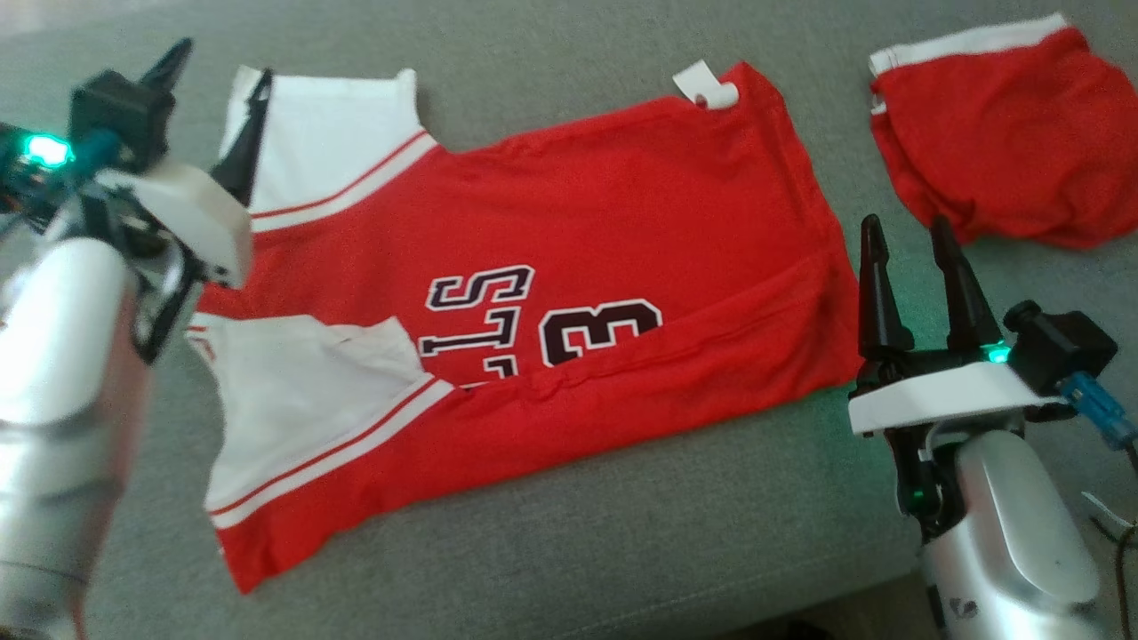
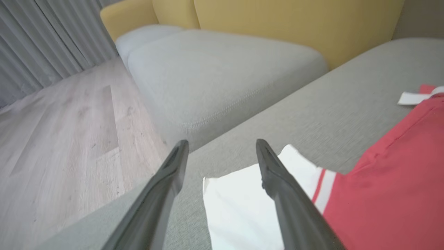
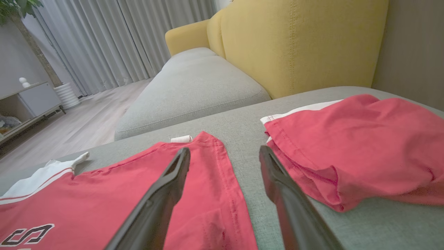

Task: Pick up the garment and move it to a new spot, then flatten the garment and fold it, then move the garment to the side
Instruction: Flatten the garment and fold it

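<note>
The red basketball jersey with white sleeves and a dark "3" [image 1: 551, 293] lies flat on the grey upholstered sofa seat [image 1: 622, 524]. Its long axis runs straight from one of my grippers to the other. The long edge nearest me is turned over onto the body, part-covering the lettering, so I judge the fold begun but not finished.

My left gripper [image 1: 222, 67] hovers over the far white sleeve [image 1: 329, 133] at the shoulder end, wide open and carrying nothing. My right gripper [image 1: 907, 227] sits at the hem end, also fully spread and empty. One finger is above the hem's edge and the other above bare cushion.

Each arm is close to its own end, so neither has the advantage. The far long edge lies ahead of both sets of fingertips, with a small white tag [image 1: 707, 87] at its hem corner.

A second red garment with white trim [image 1: 996, 133] lies bunched just to the right of the right gripper, apart from the jersey. It crowds that side if the folded jersey is to be moved there.

Beyond both grippers are a mustard-yellow sofa back [image 3: 295, 45], pale wooden floor [image 2: 62, 139] and grey curtains [image 3: 121, 38].
</note>
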Motion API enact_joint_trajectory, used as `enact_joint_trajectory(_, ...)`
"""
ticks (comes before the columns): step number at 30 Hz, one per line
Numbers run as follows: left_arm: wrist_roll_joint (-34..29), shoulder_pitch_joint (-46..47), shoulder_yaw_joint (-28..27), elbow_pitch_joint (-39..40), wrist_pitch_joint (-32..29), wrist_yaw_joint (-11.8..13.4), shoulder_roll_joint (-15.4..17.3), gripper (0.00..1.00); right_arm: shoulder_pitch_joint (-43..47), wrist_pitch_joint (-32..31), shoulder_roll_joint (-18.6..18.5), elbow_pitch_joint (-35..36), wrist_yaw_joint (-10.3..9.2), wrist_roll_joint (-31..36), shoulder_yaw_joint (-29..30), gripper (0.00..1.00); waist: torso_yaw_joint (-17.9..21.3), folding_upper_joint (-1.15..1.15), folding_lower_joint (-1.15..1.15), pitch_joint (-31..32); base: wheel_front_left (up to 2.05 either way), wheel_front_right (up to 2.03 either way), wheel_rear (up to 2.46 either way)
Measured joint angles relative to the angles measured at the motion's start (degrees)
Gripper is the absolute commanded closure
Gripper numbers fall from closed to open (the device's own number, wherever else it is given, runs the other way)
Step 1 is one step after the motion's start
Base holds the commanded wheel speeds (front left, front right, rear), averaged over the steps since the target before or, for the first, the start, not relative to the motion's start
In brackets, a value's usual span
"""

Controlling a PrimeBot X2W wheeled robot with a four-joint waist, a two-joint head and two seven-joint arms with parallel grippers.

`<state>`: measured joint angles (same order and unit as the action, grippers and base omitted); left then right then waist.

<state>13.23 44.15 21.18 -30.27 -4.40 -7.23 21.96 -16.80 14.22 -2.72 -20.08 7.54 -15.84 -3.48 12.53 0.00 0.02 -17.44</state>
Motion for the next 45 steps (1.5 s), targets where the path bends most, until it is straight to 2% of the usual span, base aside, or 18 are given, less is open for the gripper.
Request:
enact_joint_trajectory(3,4.04,3.31,3.81,-4.63,-4.11,-0.35,2.92,0.0,-0.05,0.12,0.0,1.01,0.0,-0.88,-0.26,0.0,1.48,0.0,0.0,-2.08,0.0,0.0,0.0)
enact_joint_trajectory(5,9.22,5.6,5.97,-7.73,-7.75,-0.35,4.42,0.0,-0.1,0.15,-0.01,1.23,0.0,-1.01,-0.78,0.0,2.71,0.0,0.0,-4.19,0.0,0.0,0.0)
enact_joint_trajectory(12,14.97,10.84,9.47,-11.91,-10.35,-0.35,7.7,0.0,-0.19,0.15,0.01,2.63,0.0,-2.26,-2.13,0.0,4.9,0.0,-0.01,-8.39,0.0,0.0,0.0)
enact_joint_trajectory(21,18.67,16.42,14.23,-15.5,-11.46,-0.35,9.13,0.0,-1.71,0.15,0.03,4.0,0.0,-2.83,-2.26,0.0,6.84,0.0,-0.02,-12.17,0.0,0.0,0.0)
enact_joint_trajectory(25,22.32,18.25,15.56,-16.77,-14.0,-0.35,9.34,0.0,-1.7,0.15,0.03,4.5,0.0,-2.83,-1.91,0.0,7.24,0.0,-0.02,-12.78,0.0,0.0,0.0)
enact_joint_trajectory(26,23.18,18.65,16.0,-16.93,-14.75,-0.35,9.39,0.29,-1.71,0.15,0.03,4.66,0.0,-2.82,-1.75,0.0,7.21,0.0,-0.02,-12.89,0.0,0.0,0.0)
enact_joint_trajectory(27,24.03,19.08,16.44,-16.83,-15.34,-0.35,9.44,0.29,-1.71,0.15,0.03,4.79,0.0,-2.82,-1.6,0.0,7.12,0.0,-0.02,-12.96,0.0,0.0,0.0)
enact_joint_trajectory(28,24.93,19.34,17.14,-16.49,-15.46,-0.35,9.47,1.0,-1.71,0.15,0.03,4.89,0.0,-2.81,-1.48,0.0,7.02,0.0,-0.02,-13.01,0.0,0.0,0.0)
enact_joint_trajectory(31,27.61,19.28,19.39,-15.32,-15.0,-0.35,9.46,1.0,-1.71,0.15,0.03,4.88,0.0,-2.22,-0.89,0.0,6.57,0.0,-0.02,-12.79,0.0,0.0,0.0)
enact_joint_trajectory(35,28.13,18.83,20.92,-15.45,-12.15,-0.35,9.75,1.0,-1.74,0.15,0.03,4.77,0.0,-2.19,0.25,0.0,5.89,0.0,-0.01,-12.03,0.0,0.0,0.0)
enact_joint_trajectory(40,27.25,18.19,22.31,-15.12,-2.48,-0.35,9.5,1.0,-1.75,0.16,0.05,4.27,0.0,-0.3,1.88,0.0,4.22,0.0,-0.02,-9.67,0.0,0.0,0.0)
enact_joint_trajectory(45,24.91,17.53,23.35,-12.25,6.27,-0.08,7.44,1.0,-1.75,0.16,0.04,3.01,0.0,3.21,3.93,0.0,1.68,0.0,-0.03,-6.66,0.0,0.0,0.0)
